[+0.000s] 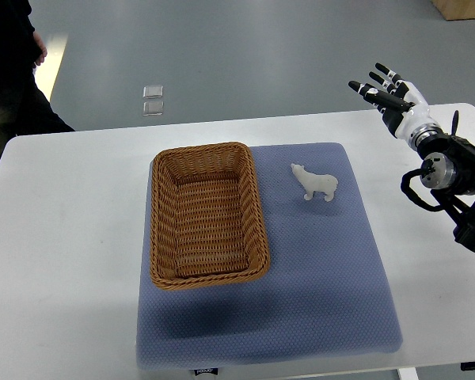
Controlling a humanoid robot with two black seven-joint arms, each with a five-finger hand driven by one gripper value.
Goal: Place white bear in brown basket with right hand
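A small white bear (314, 183) stands on the blue mat (324, 261), just right of the brown wicker basket (163, 228). The basket is rectangular and holds nothing. My right hand (382, 89) hovers over the table's far right edge, well above and to the right of the bear. Its fingers are spread and hold nothing. The right arm comes in from the right edge. The left arm does not show.
The mat lies on a white table (63, 237). A person in dark clothing (12, 71) stands at the top left corner. Two small clear squares (152, 100) lie on the grey floor beyond the table.
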